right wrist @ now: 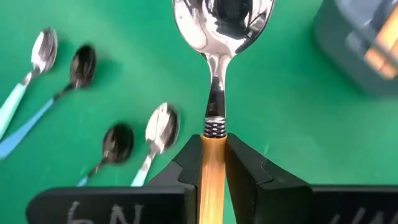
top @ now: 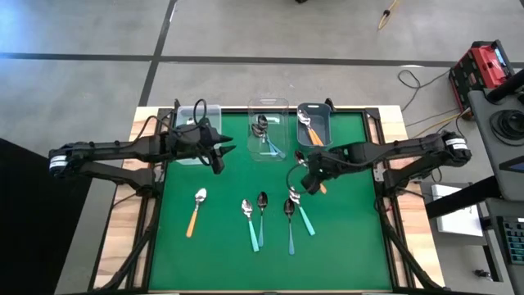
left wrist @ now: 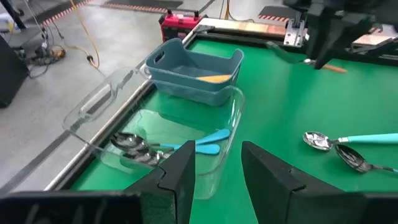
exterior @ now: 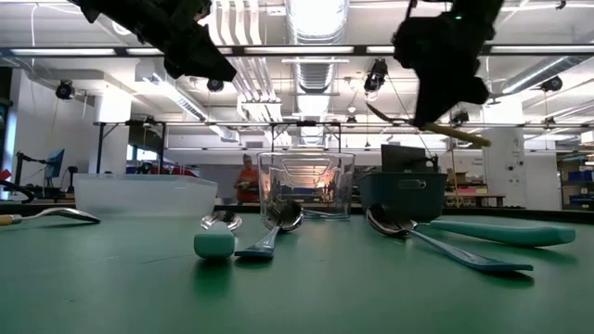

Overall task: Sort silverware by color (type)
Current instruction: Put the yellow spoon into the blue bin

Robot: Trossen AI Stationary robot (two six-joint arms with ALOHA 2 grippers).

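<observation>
While your right gripper point(right wrist: 213, 163) has its fingers pinched tight on the orange-handled spoon point(right wrist: 213, 74), you're mid-carry: the spoon sticks straight out ahead of the fingertips, bowl forward, lifted off the green mat point(top: 229, 246). Grey bin point(top: 314, 124) sits just beyond the fingers and already has orange handles in it, so that's likely the drop spot. Next move, as I read it: travel forward over that bin, lower, then release; keep the handle clear of the bin's rim.

Your left gripper point(left wrist: 217, 180) hangs with fingers part open and nothing between them. Middle clear bin point(left wrist: 155, 134) lies right ahead of the fingertips, with blue-handled spoons in it. Another clear bin point(top: 196, 123) is beside the left arm in the high view; its contents don't show.

Counts:
- bins: three, two clear, one grey
- spoons loose on the mat: five, namely one orange spoon on the mat point(top: 196, 211) well off on its own, and four teal or blue-handled spoons point(top: 277, 220) in a loose cluster below the right gripper's fingers
- held: one
- spoons inside the bins: can't count them exactly
</observation>
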